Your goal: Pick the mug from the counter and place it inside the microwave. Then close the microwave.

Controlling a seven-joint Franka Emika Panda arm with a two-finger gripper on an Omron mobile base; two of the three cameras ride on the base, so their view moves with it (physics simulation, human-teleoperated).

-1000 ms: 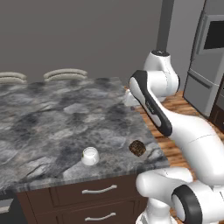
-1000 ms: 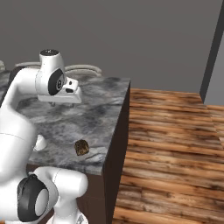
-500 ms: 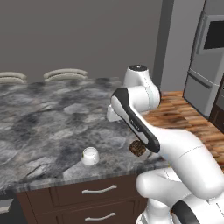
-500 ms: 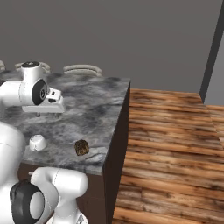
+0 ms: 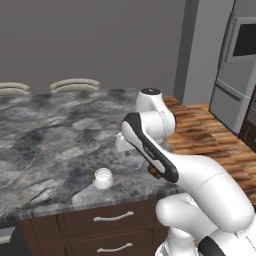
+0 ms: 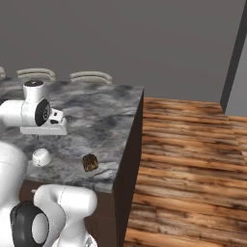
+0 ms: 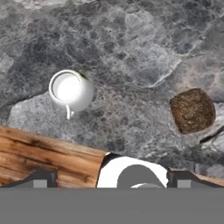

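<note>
My gripper (image 7: 111, 181) hangs spread wide over the counter (image 7: 144, 61), the white mug (image 7: 70, 91) upright near its front edge. Drop off-centre and I'd tip it over, or grab the brown lump (image 7: 192, 110) instead.

A plain grey wall (image 5: 100, 40) runs behind everything, flat and evenly lit, with no sharp shadows anywhere. The floor (image 6: 193, 159) is warm reddish-brown wooden planks, stretching off to the right side of the room. Two curved pale chair backs (image 6: 90, 77) peek up just beyond the far edge of the grey marbled top. Below that top sit dark brown drawers (image 5: 112, 217) with curved silver handles. Over by the right wall stands a tall steel-grey appliance column (image 5: 235, 75), beside a grey pillar (image 5: 191, 50).
</note>
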